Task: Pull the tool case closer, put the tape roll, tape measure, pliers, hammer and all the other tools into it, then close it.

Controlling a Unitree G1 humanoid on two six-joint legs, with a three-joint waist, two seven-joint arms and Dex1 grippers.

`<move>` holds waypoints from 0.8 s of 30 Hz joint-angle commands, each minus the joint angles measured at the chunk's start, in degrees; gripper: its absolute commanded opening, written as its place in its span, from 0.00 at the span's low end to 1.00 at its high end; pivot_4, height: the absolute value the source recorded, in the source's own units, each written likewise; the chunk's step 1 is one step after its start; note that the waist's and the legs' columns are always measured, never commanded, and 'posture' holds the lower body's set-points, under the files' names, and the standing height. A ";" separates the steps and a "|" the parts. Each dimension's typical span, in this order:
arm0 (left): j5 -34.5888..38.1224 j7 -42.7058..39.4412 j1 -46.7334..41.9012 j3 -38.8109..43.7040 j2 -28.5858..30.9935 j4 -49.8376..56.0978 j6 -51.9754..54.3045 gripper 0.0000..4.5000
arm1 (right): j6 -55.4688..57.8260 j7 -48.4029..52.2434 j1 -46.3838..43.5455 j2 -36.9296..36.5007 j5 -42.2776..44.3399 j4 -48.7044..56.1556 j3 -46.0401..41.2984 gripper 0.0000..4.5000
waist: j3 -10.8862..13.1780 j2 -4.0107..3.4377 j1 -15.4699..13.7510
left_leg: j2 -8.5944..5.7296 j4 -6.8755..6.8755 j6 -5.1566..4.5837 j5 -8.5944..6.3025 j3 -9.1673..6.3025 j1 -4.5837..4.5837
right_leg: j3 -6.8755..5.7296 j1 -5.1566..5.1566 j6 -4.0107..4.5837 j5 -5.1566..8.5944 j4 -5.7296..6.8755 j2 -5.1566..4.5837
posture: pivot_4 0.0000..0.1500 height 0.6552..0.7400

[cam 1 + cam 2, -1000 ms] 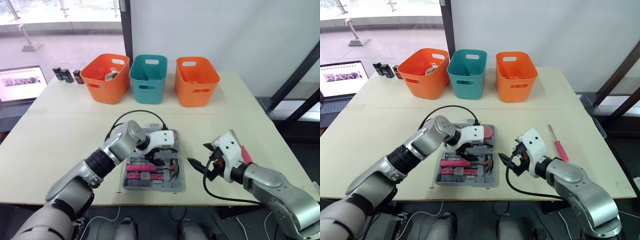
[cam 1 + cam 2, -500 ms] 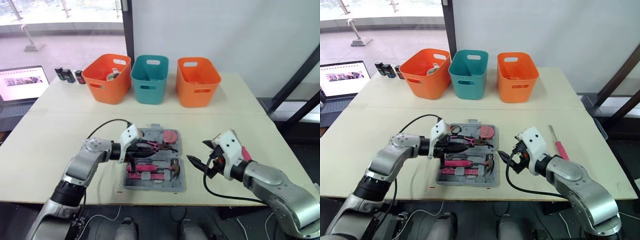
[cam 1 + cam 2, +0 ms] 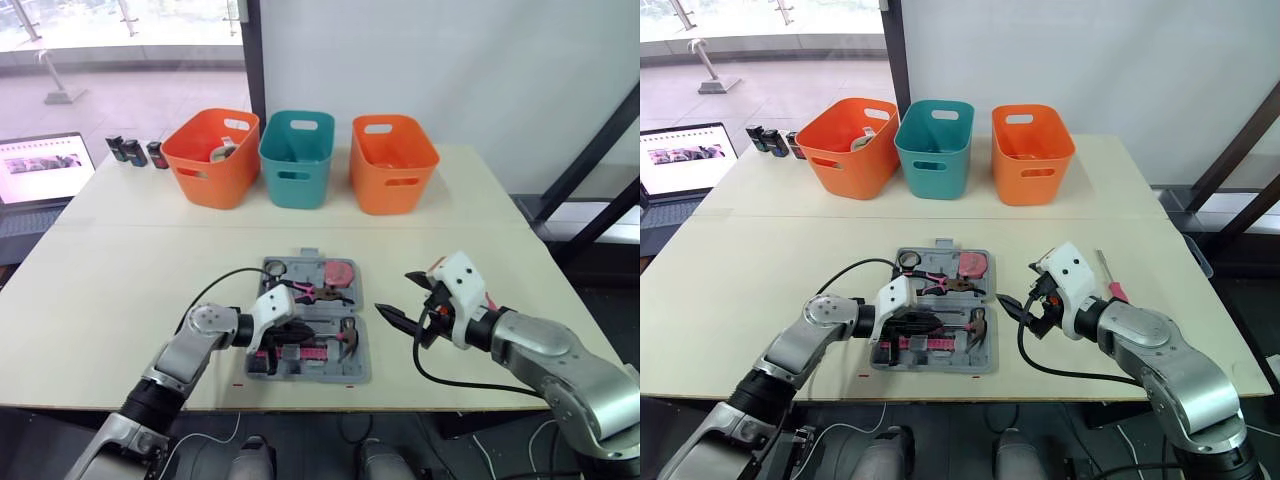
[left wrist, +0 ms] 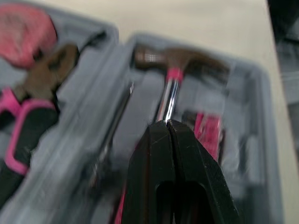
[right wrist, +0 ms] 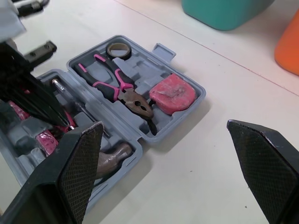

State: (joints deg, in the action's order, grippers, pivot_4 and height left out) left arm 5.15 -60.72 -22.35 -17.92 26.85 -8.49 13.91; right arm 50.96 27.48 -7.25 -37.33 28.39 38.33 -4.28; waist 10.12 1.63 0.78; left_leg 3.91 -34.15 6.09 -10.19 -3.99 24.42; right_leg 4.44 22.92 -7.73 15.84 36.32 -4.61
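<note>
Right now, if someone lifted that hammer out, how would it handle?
Likely head-heavy: the hammer has a chunky metal head on a thin shaft, so it may tip head-down. The shiny shaft looks slippery. It sits in a moulded slot of the case, so it probably won't roll.

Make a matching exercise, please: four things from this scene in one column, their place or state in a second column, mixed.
1. left gripper
2. right gripper
3. tape measure
4. screwdriver

A. on the table, outside the tool case
B. open
C. shut, over the hammer
D. in the tool case, beside the pliers

Pairs: 1-C, 2-B, 3-D, 4-A
</note>
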 commanded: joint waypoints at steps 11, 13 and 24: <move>-7.68 0.52 0.97 -5.92 3.88 -5.22 -1.03 0.01 | 1.70 -0.53 0.74 -0.71 0.71 3.06 -2.29 1.00 | -0.23 -0.14 0.27 | 0.00 0.02 0.00 -0.01 0.00 -0.18 | 0.00 -0.17 0.01 0.01 -0.02 0.00 | 1.00 1.00; -8.85 0.88 1.05 -7.09 4.53 -5.76 -0.86 0.01 | 1.92 -0.54 0.78 -0.74 0.74 3.14 -2.46 1.00 | -0.37 -0.24 0.39 | 0.00 0.07 -0.02 -0.02 0.00 -0.24 | 0.00 -0.19 0.01 0.01 -0.02 0.00 | 1.00 1.00; -11.22 2.42 0.20 -9.61 3.34 -10.63 -0.61 0.01 | 2.18 -0.38 0.37 -0.82 0.55 2.53 -2.48 1.00 | -1.46 -0.62 0.36 | 0.01 0.18 -0.37 -0.26 0.10 -0.91 | 0.05 -0.77 0.07 0.09 -0.22 -0.01 | 1.00 1.00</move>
State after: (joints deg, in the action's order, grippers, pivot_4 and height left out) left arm -1.34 -59.33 -25.13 -24.51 28.84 -11.94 10.35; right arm 53.63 27.00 -6.20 -37.40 28.50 39.32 -5.12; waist 8.66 1.01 1.14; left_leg 3.92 -33.97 5.70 -10.46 -3.88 23.49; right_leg 4.50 22.14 -7.66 15.93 36.09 -4.63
